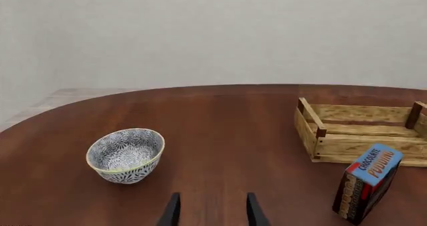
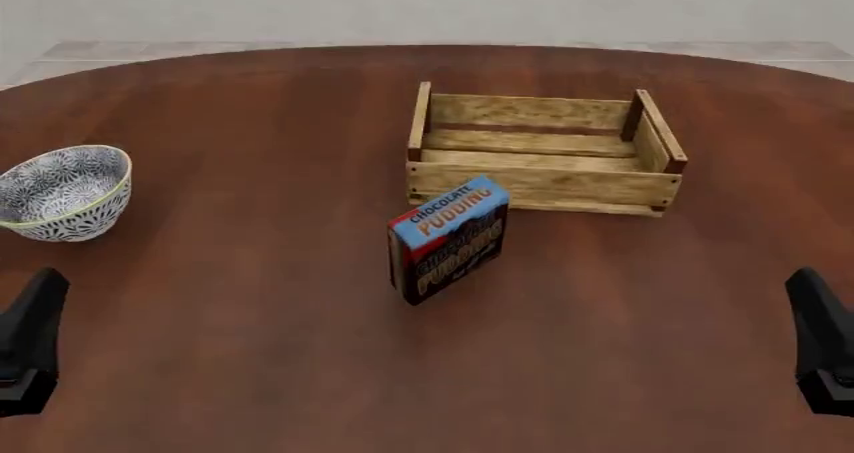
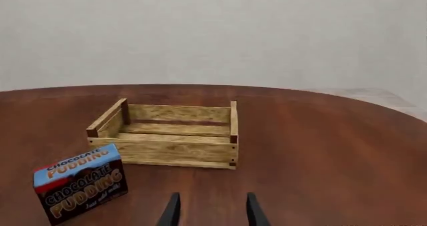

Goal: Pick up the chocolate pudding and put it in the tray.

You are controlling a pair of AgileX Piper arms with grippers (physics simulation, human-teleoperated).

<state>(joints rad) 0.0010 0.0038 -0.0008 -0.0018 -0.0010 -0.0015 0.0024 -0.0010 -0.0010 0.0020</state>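
Note:
The chocolate pudding (image 2: 449, 240) is a small brown carton with a blue top band, standing upright on the table just in front of the tray (image 2: 545, 185), a light-wood slatted crate with nothing in it. The carton (image 1: 367, 182) and the crate (image 1: 353, 146) also show in the left wrist view, and both the carton (image 3: 81, 188) and the crate (image 3: 167, 150) appear in the right wrist view. My left gripper (image 1: 212, 213) is open, low at the near left, far from the carton. My right gripper (image 3: 212, 212) is open at the near right, equally far away.
A white-and-grey patterned bowl (image 2: 63, 193) stands at the left side of the round dark-wood table (image 2: 267, 303), also seen as the bowl (image 1: 126, 155) ahead of my left gripper. A pale wall rises behind the table's far edge.

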